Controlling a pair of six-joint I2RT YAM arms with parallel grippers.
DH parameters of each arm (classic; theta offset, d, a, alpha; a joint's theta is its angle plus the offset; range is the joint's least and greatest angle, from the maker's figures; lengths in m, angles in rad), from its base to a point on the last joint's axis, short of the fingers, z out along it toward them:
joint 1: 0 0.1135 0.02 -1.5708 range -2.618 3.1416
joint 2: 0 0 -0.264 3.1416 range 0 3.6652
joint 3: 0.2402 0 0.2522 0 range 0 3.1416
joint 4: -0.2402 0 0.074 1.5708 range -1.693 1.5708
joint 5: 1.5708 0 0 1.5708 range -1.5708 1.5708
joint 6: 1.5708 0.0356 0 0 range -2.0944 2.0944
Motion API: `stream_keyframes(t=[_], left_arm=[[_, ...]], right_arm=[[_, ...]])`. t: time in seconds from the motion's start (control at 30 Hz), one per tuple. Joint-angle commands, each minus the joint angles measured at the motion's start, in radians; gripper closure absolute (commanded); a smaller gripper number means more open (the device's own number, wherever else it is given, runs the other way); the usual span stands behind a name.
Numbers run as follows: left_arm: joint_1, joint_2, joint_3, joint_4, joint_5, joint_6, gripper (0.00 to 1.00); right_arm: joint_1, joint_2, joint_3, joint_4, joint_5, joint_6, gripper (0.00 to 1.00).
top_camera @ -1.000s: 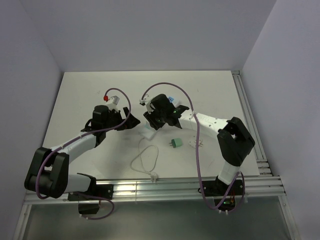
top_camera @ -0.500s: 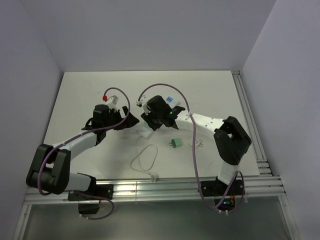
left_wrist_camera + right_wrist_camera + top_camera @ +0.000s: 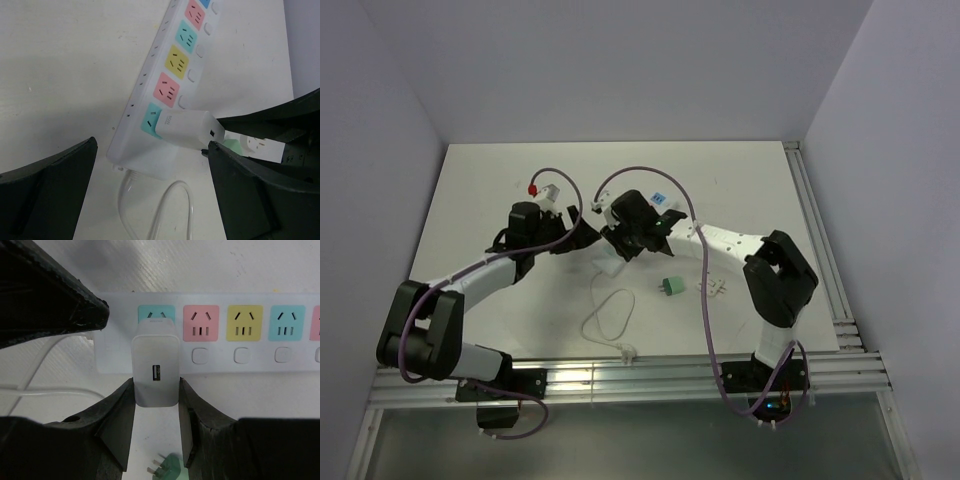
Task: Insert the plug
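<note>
The right pincer (image 3: 155, 390) is clamped on the white plug (image 3: 155, 367). Its 2 fingers (image 3: 120, 425) press the plug's 2 long sides, and the plug's outer end, with a small slot in it, faces back toward the wrist. Just past the fingertips, the plug's far end meets the teal socket (image 3: 156, 314) at the last place on the power strip (image 3: 225, 357). How deep the pins sit cannot be told. To the right of those fingers the strip runs on with 4 more sockets: pink, yellow, teal and pink, each with a button beside it. Back toward the wrist, below the fingertips, a green plug (image 3: 167, 471) lies on the table (image 3: 740, 180), apart from the strip.

The left pincer (image 3: 151, 150) stands wide apart and holds nothing. Between its 2 fingers (image 3: 50, 195) lie the strip's near end and the white plug on the teal socket. A thin white cable (image 3: 150, 215) leaves that end of the strip and curls back toward the left wrist. The right pincer reaches in just beside the left pincer's right finger. From above, the 2 pincers sit close together, tips toward each other, and the right arm hides most of the strip.
</note>
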Motion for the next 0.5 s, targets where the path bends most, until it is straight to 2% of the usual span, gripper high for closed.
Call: stream_keyframes(t=[0.0, 0.23, 0.47], left_arm=[[-0.010, 0.026, 0.061, -0.016, -0.012, 0.020, 0.00], [-0.031, 0.101, 0.111, -0.039, -0.031, 0.039, 0.01], [-0.057, 0.133, 0.141, -0.050, -0.055, 0.053, 0.01]], right_arm=[[0.010, 0.035, 0.061, -0.072, 0.007, -0.010, 1.00], [0.010, 0.057, 0.135, -0.132, 0.002, -0.028, 1.00], [0.011, 0.058, 0.138, -0.130, -0.004, -0.028, 1.00]])
